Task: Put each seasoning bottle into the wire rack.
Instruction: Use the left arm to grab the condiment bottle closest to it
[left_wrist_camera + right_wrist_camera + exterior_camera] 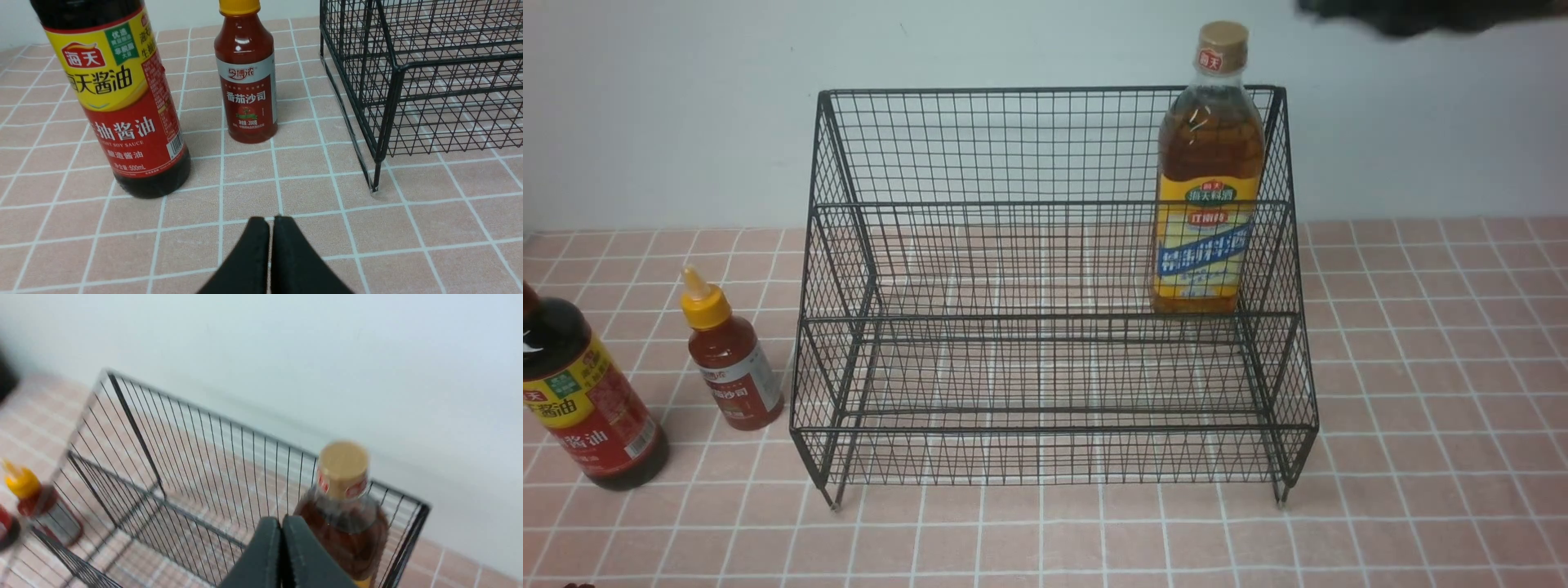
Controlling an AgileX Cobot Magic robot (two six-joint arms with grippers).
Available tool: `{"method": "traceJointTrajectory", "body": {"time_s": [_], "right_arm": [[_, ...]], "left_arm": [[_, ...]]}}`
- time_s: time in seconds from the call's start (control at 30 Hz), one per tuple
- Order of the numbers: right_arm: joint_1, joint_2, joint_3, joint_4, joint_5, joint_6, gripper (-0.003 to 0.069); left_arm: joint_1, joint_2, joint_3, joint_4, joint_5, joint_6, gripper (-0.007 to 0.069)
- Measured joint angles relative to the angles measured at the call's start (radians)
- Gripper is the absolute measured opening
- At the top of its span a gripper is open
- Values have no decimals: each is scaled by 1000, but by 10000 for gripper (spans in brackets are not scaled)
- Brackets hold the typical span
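The black wire rack [1045,204] stands mid-table. On its upper tier at the right stands the tall amber bottle [1207,175] with tan cap, upright. Left of the rack, on the tiles, stand the small red bottle [731,359] with yellow nozzle cap and the dark soy-sauce bottle [584,392]. In the left wrist view my left gripper [270,220] is shut and empty, low over the tiles, short of the soy-sauce bottle [122,98] and the red bottle [249,81]. My right gripper [281,520] is shut and empty, above the rack [163,465], beside the amber bottle [343,514].
A pale wall rises right behind the rack. Pink tiled tabletop [1437,392] spreads to the right and in front of the rack. A dark part of my right arm [1421,12] shows at the top right edge of the front view.
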Motion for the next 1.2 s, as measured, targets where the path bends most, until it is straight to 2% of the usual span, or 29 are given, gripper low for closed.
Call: {"method": "traceJointTrajectory", "body": {"time_s": [0.27,0.5,0.8,0.97,1.13,1.2], "right_arm": [[-13,-267,42,-88,37,150,-13],[-13,-628,367,-94,-155,237,-13],[-13,-917,569,-118,-215,225,-13],[-13,-960,627,-201,-235,161,-13],[-15,-961,719,-244,-266,150,-13],[-49,-971,805,-260,-330,147,-13]], "left_arm": [[0,0,0,0,0,0,-7],[0,0,0,0,0,0,-7],[0,0,0,0,0,0,-7],[0,0,0,0,0,0,-7],[0,0,0,0,0,0,-7],[0,0,0,0,0,0,-7]]}}
